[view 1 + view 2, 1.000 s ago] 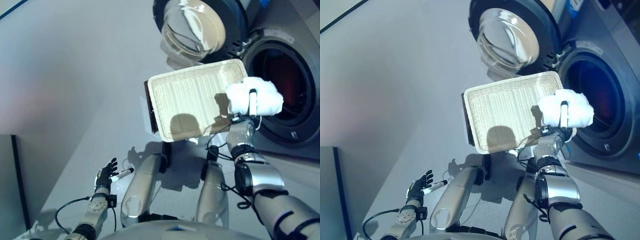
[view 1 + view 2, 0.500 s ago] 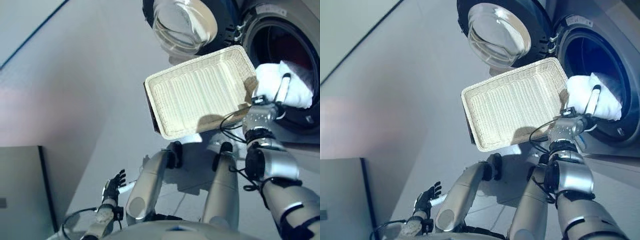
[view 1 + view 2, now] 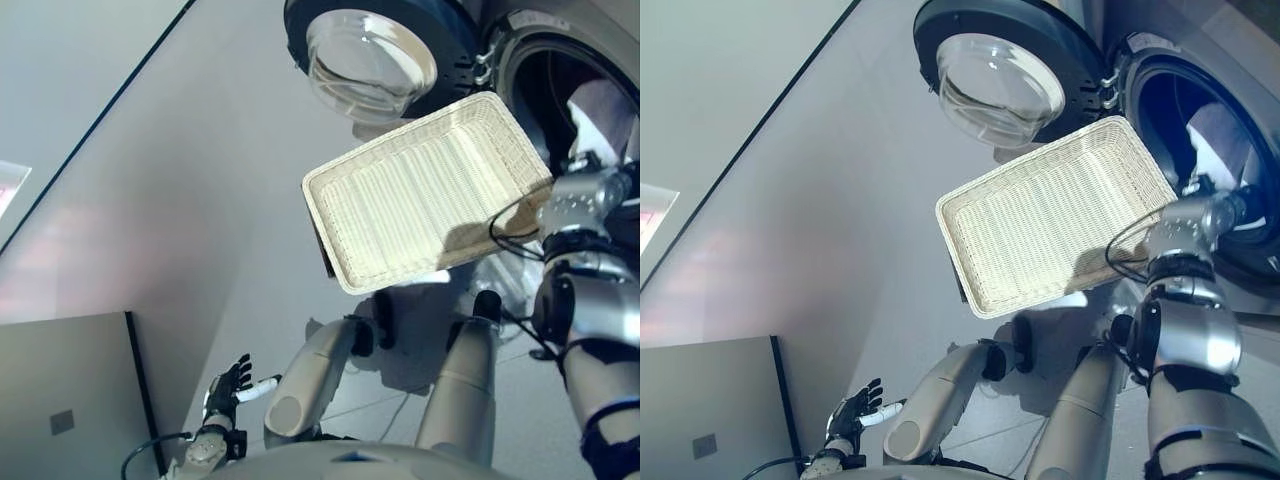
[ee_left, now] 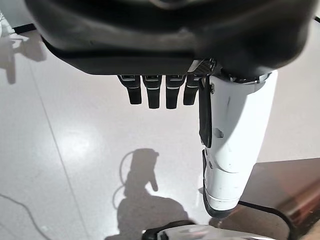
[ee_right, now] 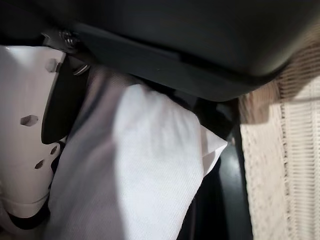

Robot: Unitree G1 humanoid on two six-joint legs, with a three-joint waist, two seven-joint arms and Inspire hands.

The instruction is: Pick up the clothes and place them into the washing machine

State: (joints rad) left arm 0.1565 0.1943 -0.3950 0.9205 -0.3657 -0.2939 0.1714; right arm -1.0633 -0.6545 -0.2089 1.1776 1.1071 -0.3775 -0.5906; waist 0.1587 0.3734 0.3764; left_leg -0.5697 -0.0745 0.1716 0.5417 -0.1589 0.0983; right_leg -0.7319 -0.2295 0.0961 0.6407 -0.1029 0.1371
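Pale glossy floor (image 3: pixel 160 200), with front-loading washing machine (image 3: pixel 1200 60) and raised wicker basket (image 3: pixel 425 190) above it.

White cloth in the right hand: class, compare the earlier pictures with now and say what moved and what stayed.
The right hand carried the white cloth from beside the wicker basket into the washing machine drum opening, fingers shut on it throughout. The camera shifted too. The left hand stayed open and low; the basket stayed empty.
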